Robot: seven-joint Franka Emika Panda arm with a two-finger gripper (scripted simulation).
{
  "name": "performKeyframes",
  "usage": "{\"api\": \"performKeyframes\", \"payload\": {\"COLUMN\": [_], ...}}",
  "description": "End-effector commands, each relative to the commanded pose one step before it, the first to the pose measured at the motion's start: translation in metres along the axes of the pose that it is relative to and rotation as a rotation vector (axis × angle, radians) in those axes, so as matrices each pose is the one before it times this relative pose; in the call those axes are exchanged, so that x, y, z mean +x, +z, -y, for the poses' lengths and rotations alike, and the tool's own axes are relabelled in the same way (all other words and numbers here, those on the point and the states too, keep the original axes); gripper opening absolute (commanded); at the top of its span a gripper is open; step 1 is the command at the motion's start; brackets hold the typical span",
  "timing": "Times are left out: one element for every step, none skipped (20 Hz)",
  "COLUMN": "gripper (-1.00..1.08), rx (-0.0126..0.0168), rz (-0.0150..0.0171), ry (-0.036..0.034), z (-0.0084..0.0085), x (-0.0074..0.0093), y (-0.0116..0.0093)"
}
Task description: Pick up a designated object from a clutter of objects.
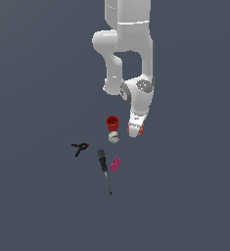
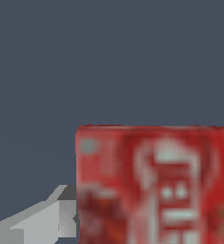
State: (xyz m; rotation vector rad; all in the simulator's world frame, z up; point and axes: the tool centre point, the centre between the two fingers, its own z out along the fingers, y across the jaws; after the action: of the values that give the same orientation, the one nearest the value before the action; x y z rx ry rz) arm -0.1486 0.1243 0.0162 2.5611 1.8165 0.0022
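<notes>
In the exterior view my hand sits low on the red box, just beside the red cup. In the wrist view the box fills the lower right of the frame directly beneath me, 1 finger visible beside it; whether I grip it I cannot tell.

Both renders are evenly and softly lit, with no glare and no cast shadows on the flat slate-grey floor. In the exterior view the glossy white robot arm is the brightest thing, shaded grey on its underside. Items below the arm are tiny and coarse (the thin black-handled screwdriver breaks into jagged pixels). In the wrist view the flat red rectangular box with white lettering is blurred and blocky, its print unreadable.
</notes>
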Motion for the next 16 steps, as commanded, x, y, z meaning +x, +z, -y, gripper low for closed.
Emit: {"api": "performKeyframes", "payload": {"gripper": [-1.0,-1.0,-1.0,-1.0,-1.0,-1.0,-1.0,-1.0,-1.0,-1.0,-1.0,-1.0,-1.0,-1.0,-1.0,-1.0], "rx": [0.00049,0.0,0.0,0.0,0.0,0.0,-0.00022,0.0,0.0,0.0,-0.00018,0.0,0.0,0.0,0.0,0.0], "rz": [0.00018,0.0,0.0,0.0,0.0,0.0,0.00061,0.0,0.0,0.0,0.00061,0.0,0.0,0.0,0.0,0.0], "ry": [0.00019,0.0,0.0,0.0,0.0,0.0,-0.00025,0.0,0.0,0.0,-0.00027,0.0,0.0,0.0,0.0,0.0], "z": [-0.00015,-0.00042,-0.00058,-0.00074,-0.0009,-0.00106,-0.00115,-0.00138,-0.00153,-0.00167,-0.00174,-0.00192,-0.00203,-0.00212,-0.00222,-0.0023], "x": [-0.00064,-0.00072,-0.001,-0.00128,-0.00155,-0.00183,-0.002,-0.00237,-0.00263,-0.00288,-0.00299,-0.00331,-0.00349,-0.00365,-0.00381,-0.00395], "y": [-0.00035,-0.00076,-0.00106,-0.00136,-0.00165,-0.00194,-0.00216,-0.00252,-0.00281,-0.00308,-0.00325,-0.00355,-0.00376,-0.00395,-0.00413,-0.00431]}}
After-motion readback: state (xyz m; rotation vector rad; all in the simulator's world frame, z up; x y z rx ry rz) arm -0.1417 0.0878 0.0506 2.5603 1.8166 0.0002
